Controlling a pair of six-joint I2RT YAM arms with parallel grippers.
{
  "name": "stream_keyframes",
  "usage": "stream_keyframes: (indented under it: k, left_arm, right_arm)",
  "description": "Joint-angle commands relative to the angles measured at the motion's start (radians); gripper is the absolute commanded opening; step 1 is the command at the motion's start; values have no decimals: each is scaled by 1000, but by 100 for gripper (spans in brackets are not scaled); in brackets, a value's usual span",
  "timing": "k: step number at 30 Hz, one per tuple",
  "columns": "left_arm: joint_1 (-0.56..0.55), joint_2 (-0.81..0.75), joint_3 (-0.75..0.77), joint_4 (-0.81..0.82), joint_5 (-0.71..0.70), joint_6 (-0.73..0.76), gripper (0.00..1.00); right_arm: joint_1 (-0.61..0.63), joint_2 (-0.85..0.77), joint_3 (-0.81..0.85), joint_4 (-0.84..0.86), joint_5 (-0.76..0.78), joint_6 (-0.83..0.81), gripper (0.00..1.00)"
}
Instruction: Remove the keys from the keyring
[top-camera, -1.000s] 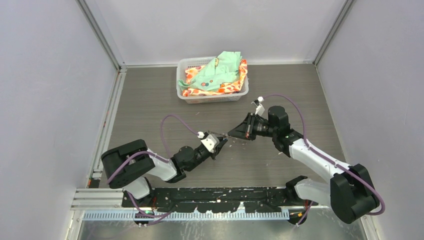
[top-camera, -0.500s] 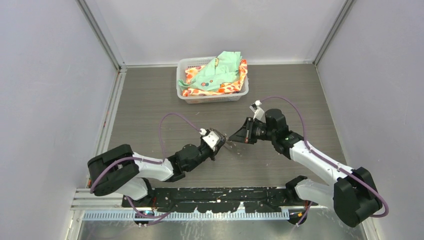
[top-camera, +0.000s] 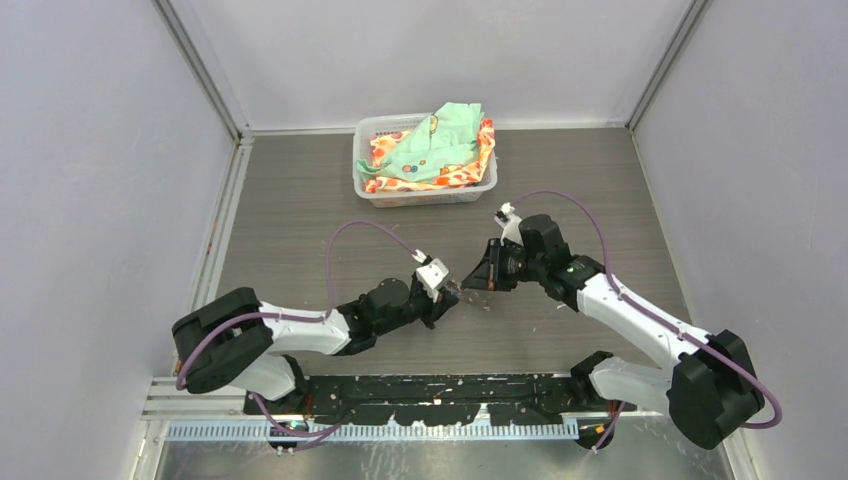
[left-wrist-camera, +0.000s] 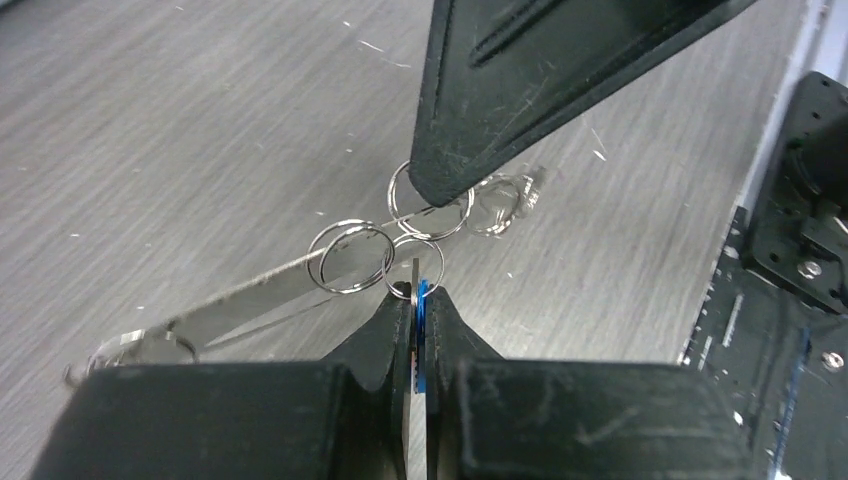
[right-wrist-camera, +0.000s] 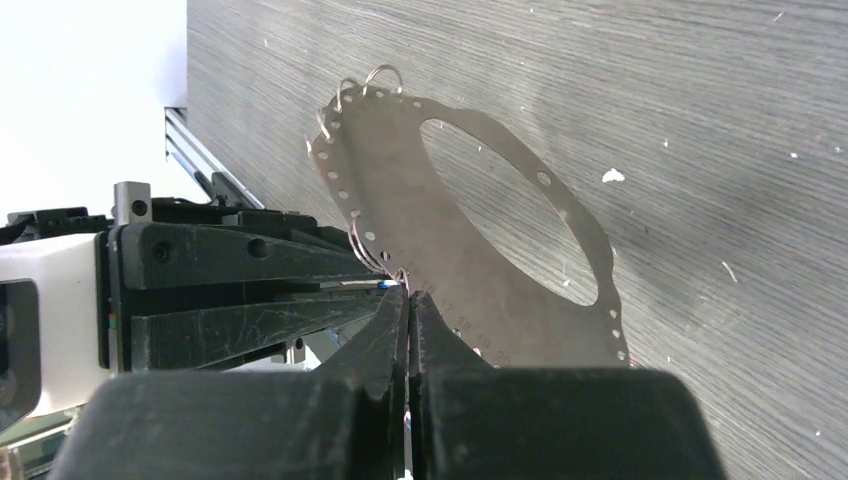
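Observation:
The keyring (right-wrist-camera: 388, 178) is a thin grey plate with a big hole, held tilted above the table; the left wrist view shows it nearly edge-on (left-wrist-camera: 250, 290). Small silver loops (left-wrist-camera: 350, 256) hang from its rim. My right gripper (right-wrist-camera: 408, 296) is shut on that rim and meets the left one mid-table (top-camera: 472, 281). My left gripper (left-wrist-camera: 418, 298) is shut on the keys (left-wrist-camera: 419, 288), a silver piece and a blue tag pinched edge-on and joined to a loop. In the top view the left gripper (top-camera: 447, 292) sits just left of the right one, almost touching it.
A white basket (top-camera: 366, 188) of coloured cloths (top-camera: 440, 145) stands at the back centre. A metal rail (top-camera: 215, 250) runs along the table's left side and a black base bar (top-camera: 430, 392) crosses the near edge. Grey walls close in both sides.
My left gripper has closed on the keys and moved a little nearer and lower. The right gripper has shifted a little nearer, still shut on the plate.

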Motion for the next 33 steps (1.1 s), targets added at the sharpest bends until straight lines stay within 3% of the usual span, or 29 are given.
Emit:
stream_keyframes:
  k: [1, 3, 6, 11, 21, 25, 33]
  left_arm:
    - [4, 44, 8, -4, 196, -48, 0]
    - [4, 60, 8, 6, 187, -65, 0]
    - [4, 76, 12, 28, 158, -84, 0]
    - [4, 111, 15, 84, 148, -113, 0]
    - [4, 177, 69, 98, 130, -176, 0]
    - [3, 182, 93, 66, 144, -181, 0]
    - [9, 206, 199, -73, 186, -246, 0]
  right_arm:
    - [-3, 0, 32, -42, 60, -33, 3]
    - [-1, -19, 27, -36, 65, -8, 18]
    - [1, -42, 45, -62, 83, 18, 32]
    - [5, -82, 64, -146, 155, 73, 43]
    - [4, -144, 80, -357, 212, 77, 45]
    - [12, -141, 43, -334, 200, 91, 39]
    - [67, -178, -54, -233, 288, 76, 35]
